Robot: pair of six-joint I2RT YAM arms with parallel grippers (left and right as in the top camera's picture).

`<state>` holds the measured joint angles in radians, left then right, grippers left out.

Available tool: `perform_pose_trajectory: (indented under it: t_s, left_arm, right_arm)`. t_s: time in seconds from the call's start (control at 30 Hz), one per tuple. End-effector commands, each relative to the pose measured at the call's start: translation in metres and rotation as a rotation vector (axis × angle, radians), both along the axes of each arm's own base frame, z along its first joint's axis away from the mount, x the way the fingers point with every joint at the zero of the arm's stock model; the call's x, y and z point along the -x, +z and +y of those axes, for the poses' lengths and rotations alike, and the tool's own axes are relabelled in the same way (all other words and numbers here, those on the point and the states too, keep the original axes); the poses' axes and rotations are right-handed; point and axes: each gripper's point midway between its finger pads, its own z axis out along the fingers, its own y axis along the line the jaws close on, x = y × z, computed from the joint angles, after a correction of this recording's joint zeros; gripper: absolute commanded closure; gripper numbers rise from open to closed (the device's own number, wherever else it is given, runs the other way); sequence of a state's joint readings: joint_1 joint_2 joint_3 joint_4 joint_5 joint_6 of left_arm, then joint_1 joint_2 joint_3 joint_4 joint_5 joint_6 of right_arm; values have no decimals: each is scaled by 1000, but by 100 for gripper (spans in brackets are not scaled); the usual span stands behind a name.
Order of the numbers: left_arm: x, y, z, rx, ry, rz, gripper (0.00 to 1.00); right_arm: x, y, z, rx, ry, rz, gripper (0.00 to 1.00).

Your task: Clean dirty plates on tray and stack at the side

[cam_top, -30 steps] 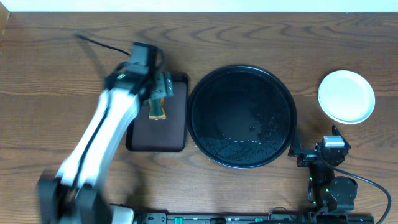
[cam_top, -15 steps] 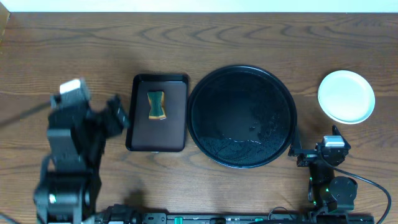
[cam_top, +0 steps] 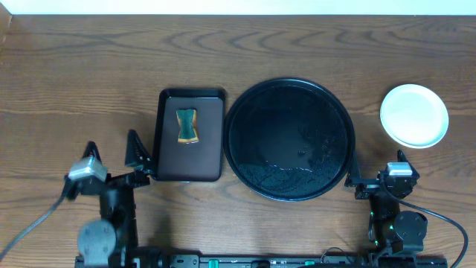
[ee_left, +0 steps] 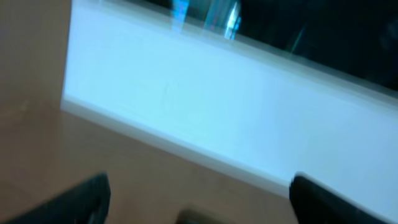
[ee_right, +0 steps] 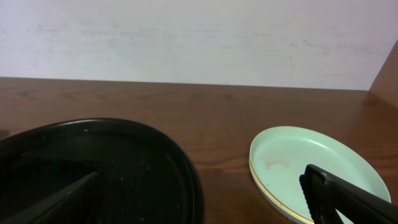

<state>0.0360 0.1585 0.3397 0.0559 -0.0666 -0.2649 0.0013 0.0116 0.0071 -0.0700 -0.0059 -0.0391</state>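
Wooden table (cam_top: pixel 74 59), big black tray (cam_top: pixel 232 141) sitting bare apart from a few specks, and a small brown tray (cam_top: pixel 212 160) just left of it. The plates (cam_top: pixel 414 115) are stacked off to the right, and the sponge (cam_top: pixel 187 125) is on the brown tray. Left gripper (cam_top: pixel 111 150) and right gripper (cam_top: pixel 375 167) are both spread wide and empty. Looks like wrap-up to me, just parking the arms left.

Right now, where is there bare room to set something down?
Bare wood: far left of the brown tray; the far strip above the black tray; between it and the plates. Crowded: between the trays, along the near edge.
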Motion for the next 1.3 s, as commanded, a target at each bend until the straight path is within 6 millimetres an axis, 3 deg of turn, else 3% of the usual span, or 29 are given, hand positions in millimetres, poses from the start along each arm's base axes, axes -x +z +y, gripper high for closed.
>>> perform_pose_trajectory:
  t_s: [0.0, 0.13, 0.6, 0.8, 1.0, 1.27]
  left_arm:
    - [9, 14, -5, -5, -31, -163, 7]
    - [12, 7, -6, 29, -45, -233, 7]
    - [-13, -91, -8, 47, -49, 21, 8]
    - [-12, -162, -8, 56, -45, 313, 8]
    - [-13, -159, -13, -16, -74, 311, 8]
    - [-13, -158, -20, -270, -115, 330, 8]
  right_arm:
    - [0, 0, 2, -12, 7, -2, 1]
    - [0, 0, 2, -12, 7, -2, 1]
    - [0, 0, 2, -12, 7, -2, 1]
    - [0, 0, 2, -12, 7, -2, 1]
    - [0, 0, 2, -12, 7, -1, 1]
    - [0, 0, 2, -12, 7, -2, 1]
